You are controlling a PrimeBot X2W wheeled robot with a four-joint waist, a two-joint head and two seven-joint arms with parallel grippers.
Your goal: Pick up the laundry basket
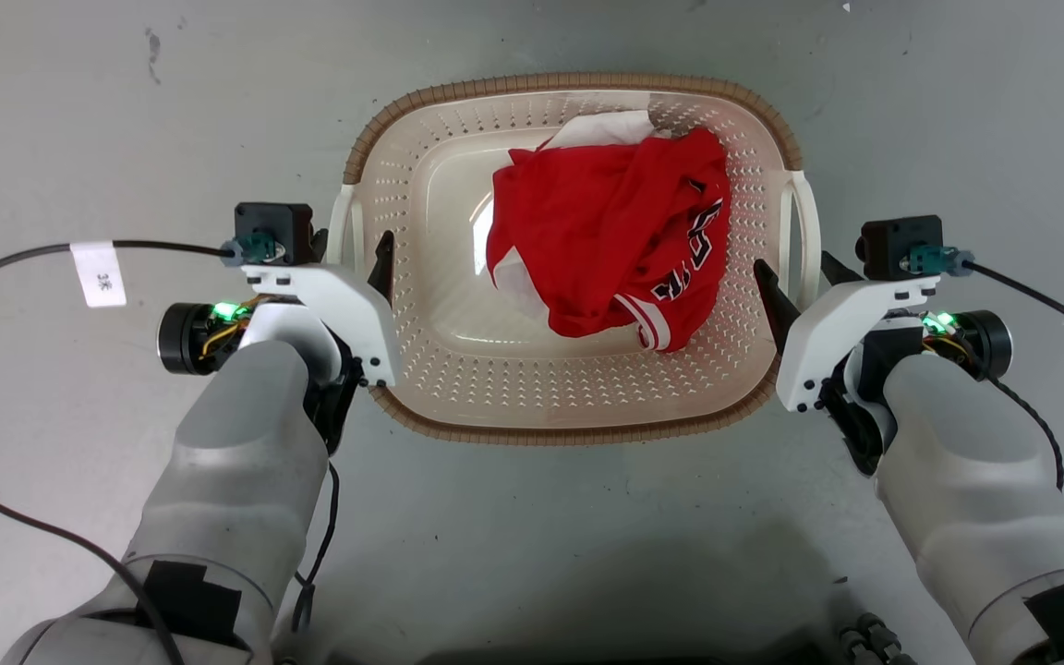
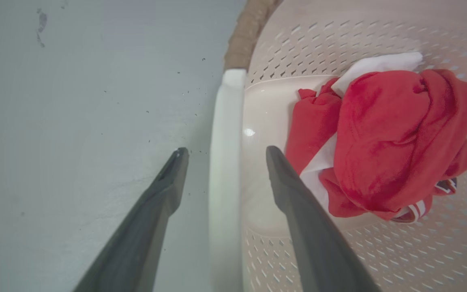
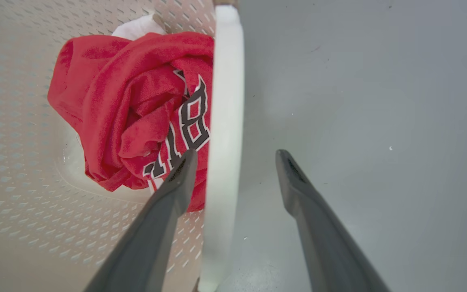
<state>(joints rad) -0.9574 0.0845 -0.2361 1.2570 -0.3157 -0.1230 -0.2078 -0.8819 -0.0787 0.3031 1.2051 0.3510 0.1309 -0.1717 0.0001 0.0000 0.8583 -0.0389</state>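
The laundry basket [image 1: 421, 185], cream with perforated walls and a brown woven-look rim, stands on the grey floor in the middle of the head view. A crumpled red and white garment [image 1: 615, 231] lies inside it. My left gripper [image 1: 352, 242] is open and straddles the white left handle [image 2: 227, 105], one finger outside it and one inside the basket. My right gripper [image 1: 792, 266] is open too, its fingers on either side of the white right handle [image 3: 226, 81]. In both wrist views a gap shows between fingers and handle. The red garment [image 3: 136, 101] shows black and white lettering.
Bare grey floor [image 1: 126, 111] surrounds the basket on all sides. A black cable with a white tag [image 1: 98, 274] runs from my left wrist across the floor, and another tagged cable [image 1: 1031, 291] leaves my right wrist.
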